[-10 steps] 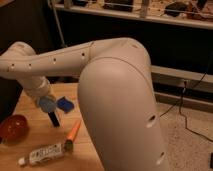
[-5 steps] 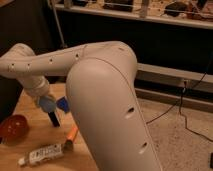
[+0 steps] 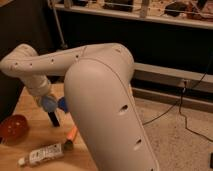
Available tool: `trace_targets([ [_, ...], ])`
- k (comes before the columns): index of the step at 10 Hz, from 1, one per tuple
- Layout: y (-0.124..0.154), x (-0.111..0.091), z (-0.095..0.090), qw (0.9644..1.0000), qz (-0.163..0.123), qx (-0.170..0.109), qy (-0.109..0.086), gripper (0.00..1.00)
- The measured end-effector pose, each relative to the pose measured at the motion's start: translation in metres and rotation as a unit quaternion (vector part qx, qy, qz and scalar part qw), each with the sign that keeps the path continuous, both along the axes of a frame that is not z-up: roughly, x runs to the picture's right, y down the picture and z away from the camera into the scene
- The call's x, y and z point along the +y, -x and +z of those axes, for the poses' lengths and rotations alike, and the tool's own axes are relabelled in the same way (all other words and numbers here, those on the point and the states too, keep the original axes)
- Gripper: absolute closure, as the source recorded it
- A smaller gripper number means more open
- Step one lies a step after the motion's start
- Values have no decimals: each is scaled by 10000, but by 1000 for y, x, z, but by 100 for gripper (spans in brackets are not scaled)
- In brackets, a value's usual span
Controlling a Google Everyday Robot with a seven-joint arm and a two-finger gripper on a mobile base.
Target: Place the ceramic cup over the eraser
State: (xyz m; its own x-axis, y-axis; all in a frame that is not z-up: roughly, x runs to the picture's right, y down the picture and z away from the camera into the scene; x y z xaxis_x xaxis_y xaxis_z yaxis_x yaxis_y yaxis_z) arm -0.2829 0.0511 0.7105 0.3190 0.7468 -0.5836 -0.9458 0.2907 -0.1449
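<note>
Left of centre, the claw (image 3: 53, 114) is closed on the blue ceramic cup (image 3: 62, 103) above the wooden surface (image 3: 30, 142); with the eraser half hidden behind the white arm (image 3: 102, 100), the cup may land off-target.

Arm (image 3: 100, 105) swung across, not hiding ceramic cup (image 3: 62, 103) in tool (image 3: 49, 105) above table (image 3: 31, 131).

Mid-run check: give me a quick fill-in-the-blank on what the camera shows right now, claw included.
1. The claw is shut on the small ___ cup.
2. Left of the claw, the red bowl rests on the wooden ___.
3. The robot's big white ___ hides the right part of that surface.
Missing words: blue; table; arm.
</note>
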Motion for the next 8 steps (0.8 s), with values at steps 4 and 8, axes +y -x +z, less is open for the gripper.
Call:
trace_targets([
  [4,0,8,9,9999,-13,-60,98,100],
  [8,-2,16,16,9998,-24,-51,188,100],
])
